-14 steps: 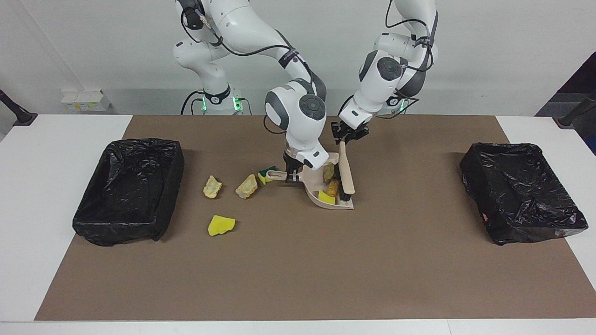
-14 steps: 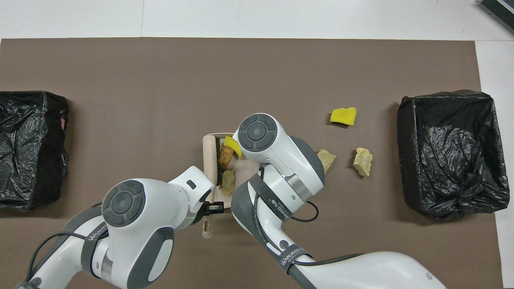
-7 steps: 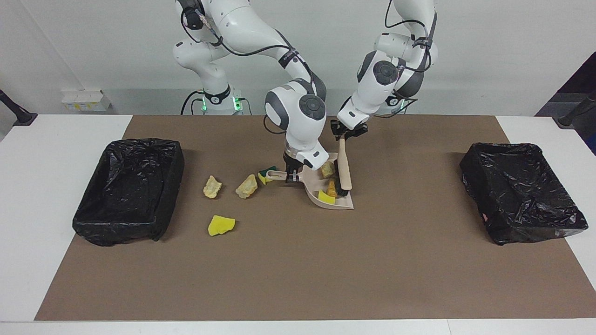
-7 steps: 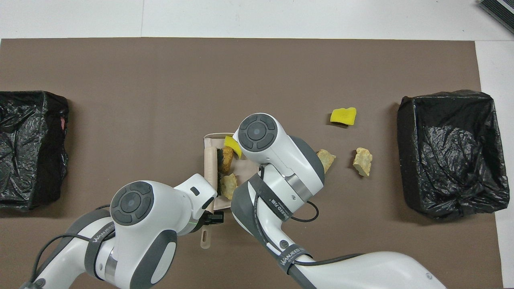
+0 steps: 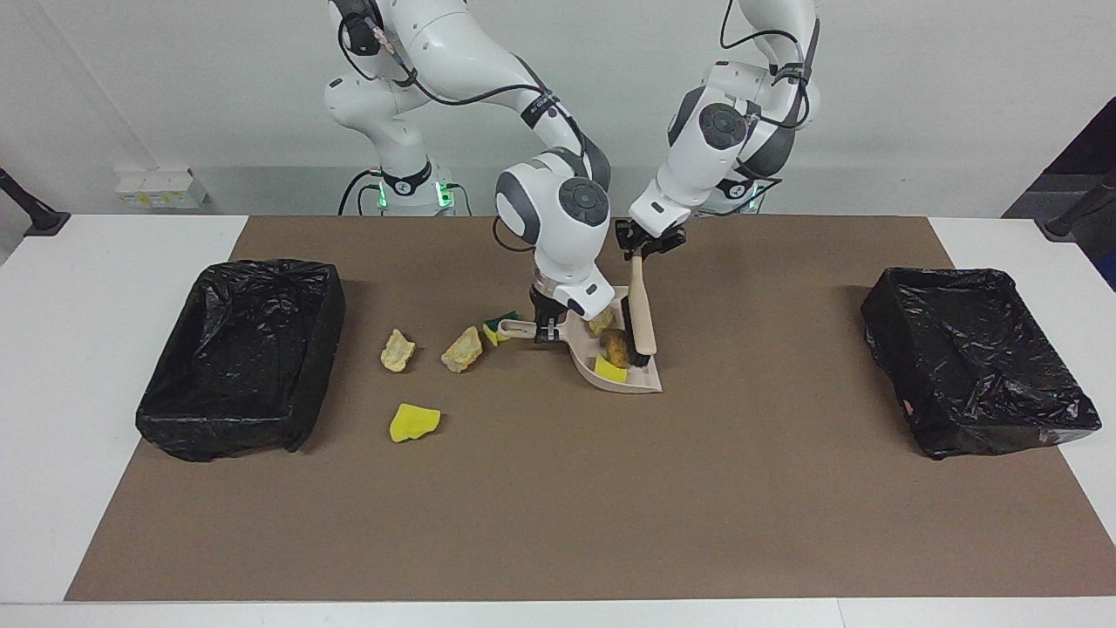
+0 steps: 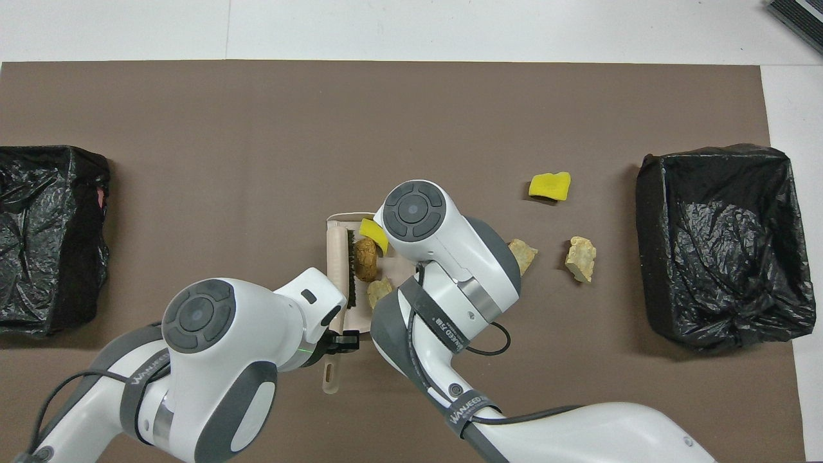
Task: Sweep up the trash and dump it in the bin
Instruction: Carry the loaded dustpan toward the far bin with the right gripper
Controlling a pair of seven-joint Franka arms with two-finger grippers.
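Note:
A beige dustpan (image 5: pixel 643 380) (image 6: pixel 344 220) lies on the brown mat, and my right gripper (image 5: pixel 547 330) is shut on its handle. My left gripper (image 5: pixel 640 251) (image 6: pixel 339 339) is shut on the handle of a beige brush (image 5: pixel 643 316) (image 6: pixel 335 257), whose bristles rest in the pan. Three pieces of trash sit in the pan: a yellow sponge chunk (image 5: pixel 610 371) (image 6: pixel 371 232), a golden-brown piece (image 5: pixel 616 347) (image 6: pixel 366 260) and a pale lump (image 5: pixel 600 323) (image 6: pixel 378 290). On the mat toward the right arm's end lie a green-yellow sponge (image 5: pixel 500 327), two beige lumps (image 5: pixel 462 349) (image 5: pixel 398 350) and a yellow chunk (image 5: pixel 413 422) (image 6: pixel 550 186).
A bin lined with a black bag (image 5: pixel 240 353) (image 6: pixel 720 244) stands at the right arm's end of the table. A second bin of the same kind (image 5: pixel 976 358) (image 6: pixel 45 238) stands at the left arm's end. In the overhead view the right arm covers its own gripper.
The left gripper has risen and drawn the brush toward the robots. The golden-brown piece and the pale lump have slid deeper into the pan. The right gripper and the pan have stayed put.

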